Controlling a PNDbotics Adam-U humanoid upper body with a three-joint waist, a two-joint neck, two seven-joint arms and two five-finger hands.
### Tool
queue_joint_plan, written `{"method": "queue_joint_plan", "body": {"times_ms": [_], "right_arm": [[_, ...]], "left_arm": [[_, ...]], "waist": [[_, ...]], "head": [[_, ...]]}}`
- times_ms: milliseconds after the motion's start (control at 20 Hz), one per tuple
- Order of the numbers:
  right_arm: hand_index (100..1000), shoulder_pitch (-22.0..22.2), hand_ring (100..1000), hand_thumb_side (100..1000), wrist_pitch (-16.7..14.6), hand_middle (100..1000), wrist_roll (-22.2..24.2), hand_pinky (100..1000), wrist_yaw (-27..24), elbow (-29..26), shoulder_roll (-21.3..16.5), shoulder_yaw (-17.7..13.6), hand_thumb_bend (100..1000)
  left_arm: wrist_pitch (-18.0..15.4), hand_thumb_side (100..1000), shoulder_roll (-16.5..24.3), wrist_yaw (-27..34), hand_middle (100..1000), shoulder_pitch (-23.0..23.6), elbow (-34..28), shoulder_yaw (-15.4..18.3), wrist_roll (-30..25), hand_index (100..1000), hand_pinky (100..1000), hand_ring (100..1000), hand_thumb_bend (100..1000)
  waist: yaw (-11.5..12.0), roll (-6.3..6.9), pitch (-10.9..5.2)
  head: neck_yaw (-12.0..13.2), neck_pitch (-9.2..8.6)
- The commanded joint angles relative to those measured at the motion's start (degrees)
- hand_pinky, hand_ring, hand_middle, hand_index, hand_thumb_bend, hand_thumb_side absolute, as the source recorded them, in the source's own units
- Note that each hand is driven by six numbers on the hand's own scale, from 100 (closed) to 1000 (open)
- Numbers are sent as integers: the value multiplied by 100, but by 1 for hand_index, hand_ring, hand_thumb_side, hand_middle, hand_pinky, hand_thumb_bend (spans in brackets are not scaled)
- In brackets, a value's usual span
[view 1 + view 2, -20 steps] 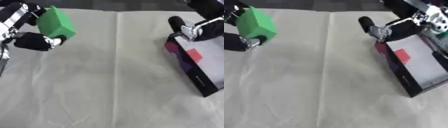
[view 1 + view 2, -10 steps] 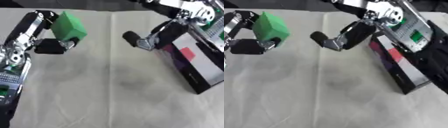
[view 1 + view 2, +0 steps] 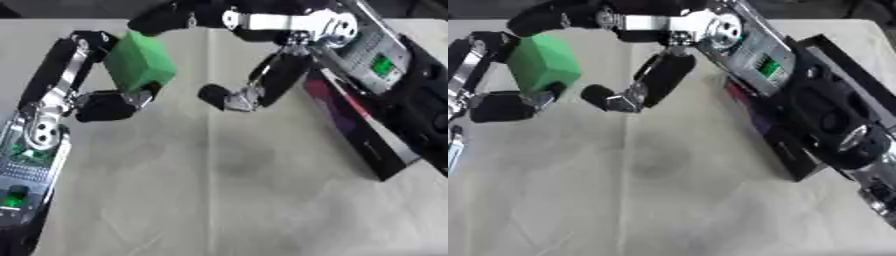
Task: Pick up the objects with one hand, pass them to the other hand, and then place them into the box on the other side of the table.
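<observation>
A green block [image 3: 138,61] is held above the table's upper left by my left hand [image 3: 103,106], whose fingers are curled round its top and bottom. My right hand [image 3: 278,75] has reached across from the right and is open. Its long fingers [image 3: 166,17] stretch over the block's top edge, and its thumb tip sits just right of the block's lower corner. I cannot tell whether the right hand touches the block. The black box [image 3: 350,125] with a purple and red side stands at the right, largely hidden under my right forearm.
A pale cloth [image 3: 227,200] with a centre crease covers the table. My right forearm [image 3: 833,125] lies diagonally over the box, and my left forearm [image 3: 26,160] runs down the left edge.
My right hand has swung left from the box across the table to the green block. My left hand has carried the block toward the middle.
</observation>
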Motion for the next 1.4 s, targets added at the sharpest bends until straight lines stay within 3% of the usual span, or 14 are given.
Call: {"method": "queue_joint_plan", "body": {"times_ms": [50, 200, 450, 700, 1400], "right_arm": [[1000, -159, 1000, 203, 45, 1000, 259, 1000, 46, 105, 92, -90, 100], [1000, -209, 1000, 200, 109, 1000, 240, 1000, 102, 190, 155, -154, 100], [1000, -225, 974, 167, 239, 963, -181, 1000, 155, 199, 159, -295, 100], [1000, -223, 976, 135, 254, 959, -451, 1000, 436, 115, 154, -252, 100], [1000, -83, 989, 170, 108, 976, 26, 1000, 901, 449, 222, -151, 100]], "left_arm": [[-238, 183, -76, 96, 534, -49, 10, -86, 287, 485, 793, 615, 100], [-399, 149, -81, 126, 527, -20, 78, -198, 559, 482, 789, 612, 100], [-531, 121, -29, 42, 524, 64, 231, -349, 1021, 481, 790, 612, 100], [-674, 106, -17, -68, 523, 120, 404, -488, 1337, 482, 795, 614, 100], [-781, 100, -26, -86, 504, 168, 304, -513, 1618, 478, 788, 602, 100]], "waist": [[24, -31, -56], [56, -32, -30], [75, -39, -16], [91, -49, -4], [132, -57, 31]], "head": [[-72, -23], [-85, -42], [-82, -62], [-123, -67], [-212, -76]]}}
